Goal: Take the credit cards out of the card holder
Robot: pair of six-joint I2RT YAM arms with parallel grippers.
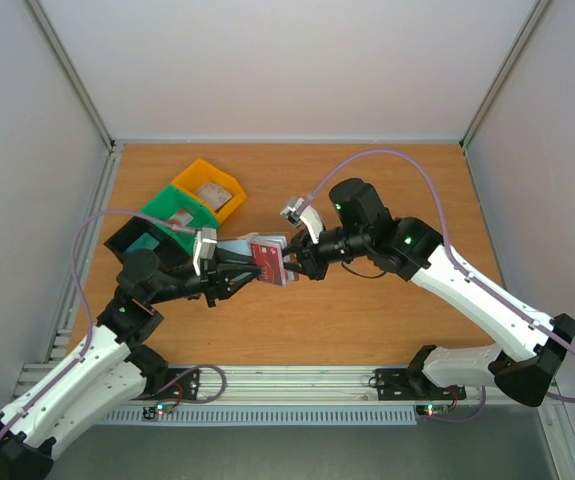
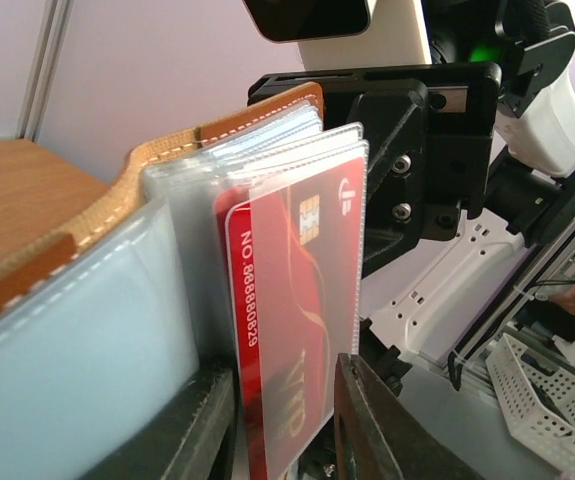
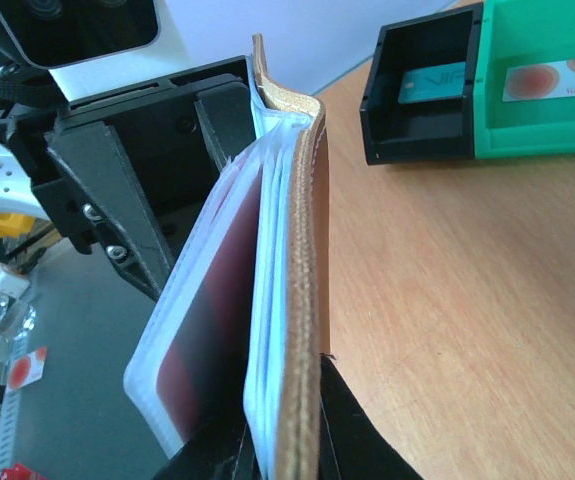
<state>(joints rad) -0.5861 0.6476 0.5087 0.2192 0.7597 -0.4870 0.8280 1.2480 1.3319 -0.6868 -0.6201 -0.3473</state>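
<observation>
Above the counter (image 3: 467, 300), the card holder (image 3: 307, 250) was pinched by only the right claw: the left claw (image 2: 285, 410) still closing on the red card (image 2: 297, 300)'s sleeve, the right claw (image 3: 285, 445) on the cover. Pulling might drag the sleeve along, not free the card.

The top camera looks down from high on the near side over the whole table (image 1: 367, 310). Both wrist cameras sit close to the holder (image 2: 77, 340), facing each other; all three share it.
</observation>
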